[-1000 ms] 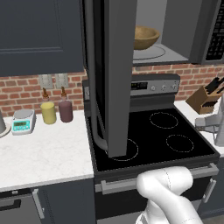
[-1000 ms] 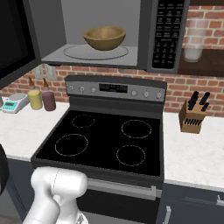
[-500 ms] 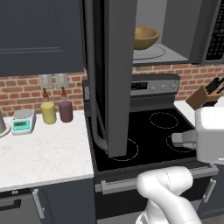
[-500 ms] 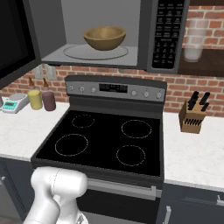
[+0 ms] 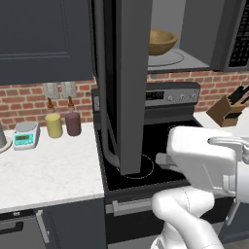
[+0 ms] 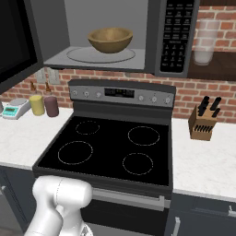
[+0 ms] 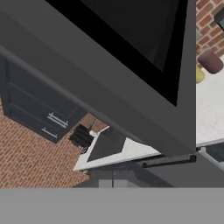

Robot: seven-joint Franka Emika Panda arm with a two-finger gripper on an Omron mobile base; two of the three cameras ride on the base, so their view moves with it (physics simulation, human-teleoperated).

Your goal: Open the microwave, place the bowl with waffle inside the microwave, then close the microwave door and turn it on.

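The microwave (image 6: 115, 34) sits up over the stove (image 6: 110, 147), and it's wide open. You can see straight into the pale cavity in the right base view. The microwave door (image 5: 127, 82) is swung way out toward the camera in the left base view, standing edge-on over the front left of the cooktop, with its long bar handle (image 5: 103, 87) running down the left side. In the hand view the door's black glass window (image 7: 131, 39) runs tilted across the upper part of the picture.

The white worktop (image 5: 48, 170) runs left of the stove, and there's another stretch of it on the right.

The bowl (image 6: 110, 39) is already inside the microwave, sitting on the round glass turntable (image 6: 101, 55), about centred. Can't see the waffle from these angles, so no idea on that.

The knife block (image 6: 203, 122) is on the right worktop near the brick wall. On the left worktop a yellow jar (image 5: 53, 125) and a dark maroon jar (image 5: 73, 122) stand just beside each other, with a small kitchen scale (image 5: 26, 134) to their left.

The tool is fully closed and holds nothing.
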